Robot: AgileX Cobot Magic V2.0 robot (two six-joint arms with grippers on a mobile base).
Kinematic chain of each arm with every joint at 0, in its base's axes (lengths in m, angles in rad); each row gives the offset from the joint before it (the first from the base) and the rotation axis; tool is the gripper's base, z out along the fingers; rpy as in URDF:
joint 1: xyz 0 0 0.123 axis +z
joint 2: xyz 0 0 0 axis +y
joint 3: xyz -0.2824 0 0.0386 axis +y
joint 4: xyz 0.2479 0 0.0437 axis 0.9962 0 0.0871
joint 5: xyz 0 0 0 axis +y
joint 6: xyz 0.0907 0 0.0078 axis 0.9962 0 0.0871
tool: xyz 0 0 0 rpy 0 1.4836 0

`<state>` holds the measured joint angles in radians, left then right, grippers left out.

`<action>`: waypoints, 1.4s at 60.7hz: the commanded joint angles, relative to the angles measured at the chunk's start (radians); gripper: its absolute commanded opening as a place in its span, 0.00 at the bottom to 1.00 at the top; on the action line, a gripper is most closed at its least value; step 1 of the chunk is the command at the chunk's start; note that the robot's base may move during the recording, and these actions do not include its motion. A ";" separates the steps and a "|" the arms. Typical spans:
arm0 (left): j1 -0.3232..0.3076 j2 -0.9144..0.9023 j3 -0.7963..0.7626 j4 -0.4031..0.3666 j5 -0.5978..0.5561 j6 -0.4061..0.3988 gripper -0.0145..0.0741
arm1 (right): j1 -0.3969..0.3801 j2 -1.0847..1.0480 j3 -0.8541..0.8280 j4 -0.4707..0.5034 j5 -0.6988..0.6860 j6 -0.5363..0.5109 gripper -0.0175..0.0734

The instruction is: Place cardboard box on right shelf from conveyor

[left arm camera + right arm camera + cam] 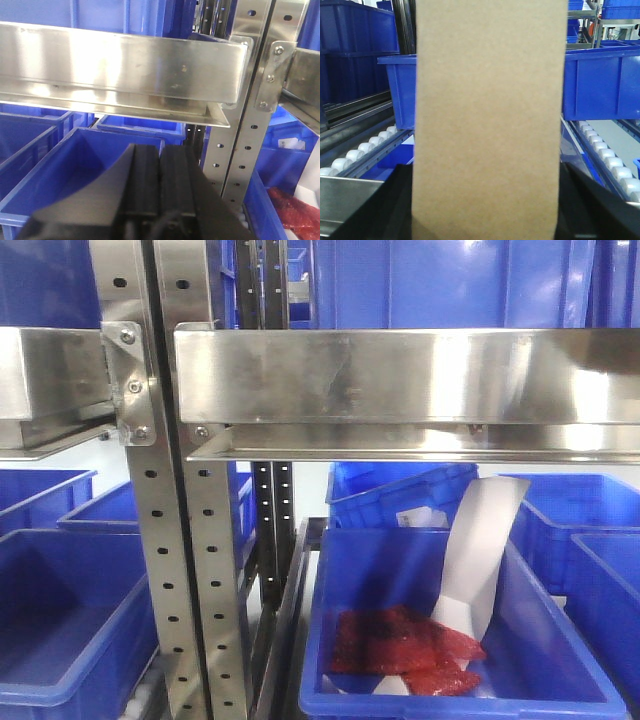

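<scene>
Blue plastic bins (50, 620), perforated steel uprights (215, 590), white roller tracks (357, 150), bright even light

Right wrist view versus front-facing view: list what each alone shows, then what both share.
Only the right wrist view: the cardboard box, upright and filling the centre, and white roller tracks. Only the front-facing view: the right shelf with its broad mirror-like front lip, red packets and a white sheet in a bin. Both: blue bins.

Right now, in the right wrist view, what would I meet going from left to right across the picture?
roller track → blue bin → cardboard box → second blue bin
</scene>
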<state>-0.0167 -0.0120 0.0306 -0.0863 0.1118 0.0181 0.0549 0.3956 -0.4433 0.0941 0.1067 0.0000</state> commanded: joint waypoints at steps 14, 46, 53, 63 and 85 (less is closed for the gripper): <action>0.001 -0.010 -0.003 -0.005 -0.082 -0.003 0.03 | -0.006 0.006 -0.032 0.000 -0.107 -0.009 0.25; 0.001 -0.010 -0.003 -0.005 -0.082 -0.003 0.03 | -0.006 0.006 -0.032 0.001 -0.118 -0.009 0.25; 0.001 -0.010 -0.003 -0.005 -0.082 -0.003 0.03 | -0.006 0.006 -0.032 0.001 -0.120 -0.009 0.25; 0.001 -0.010 -0.003 -0.005 -0.082 -0.003 0.03 | -0.006 0.007 -0.044 0.001 -0.165 -0.009 0.25; 0.001 -0.010 -0.003 -0.005 -0.082 -0.003 0.03 | -0.006 0.272 -0.360 -0.318 -0.089 -0.140 0.25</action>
<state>-0.0167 -0.0120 0.0306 -0.0863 0.1118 0.0181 0.0549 0.5748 -0.7025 -0.0826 0.1093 -0.0827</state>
